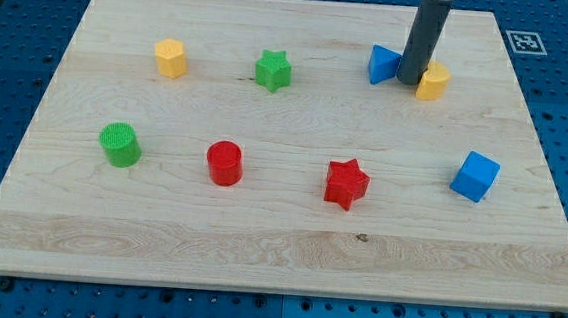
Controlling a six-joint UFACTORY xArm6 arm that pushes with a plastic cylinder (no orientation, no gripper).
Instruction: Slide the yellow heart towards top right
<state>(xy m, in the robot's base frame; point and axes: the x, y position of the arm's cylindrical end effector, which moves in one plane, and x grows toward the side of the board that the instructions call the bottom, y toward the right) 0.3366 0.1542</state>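
The yellow heart (434, 81) lies near the view's top right on the wooden board (278, 249). My tip (410, 83) stands just left of the heart, touching or nearly touching it, in the gap between it and a blue triangle (382, 65). The rod rises to the view's top and hides part of the heart's left side.
A yellow hexagon (171, 58) and a green star (272, 70) lie at the top left. A green cylinder (121, 145), a red cylinder (225, 163), a red star (346, 182) and a blue cube (475, 176) lie in a lower row.
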